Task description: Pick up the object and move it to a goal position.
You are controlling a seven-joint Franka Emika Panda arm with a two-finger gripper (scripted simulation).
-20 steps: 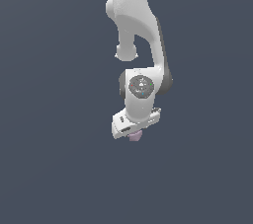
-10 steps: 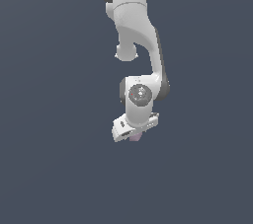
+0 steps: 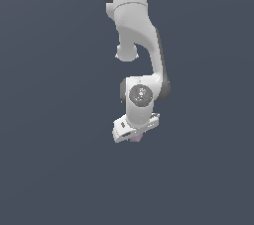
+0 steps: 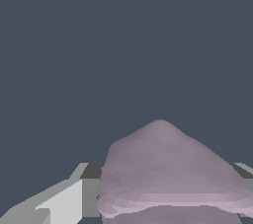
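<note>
1. Gripper (image 3: 135,139) is hanging under the white arm (image 3: 139,45), tilted, low-centre in the exterior view.
2. Fingers (image 4: 62,203) are sitting close around the object (image 4: 168,168); it looks clamped between them.
3. Judgement: grasping the object where it rests, not lifting yet; the goal isn't visible.

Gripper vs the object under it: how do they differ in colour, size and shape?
Colour: the gripper is white and grey; the object is pale purple-pink.
Size: in the exterior view the gripper hides nearly all of the object, so only a pink sliver shows below it.
Shape: the gripper is blocky with flat faces; the object is lumpy and rounded, rising to a peak.
Shared: both show against plain dark background.
</note>
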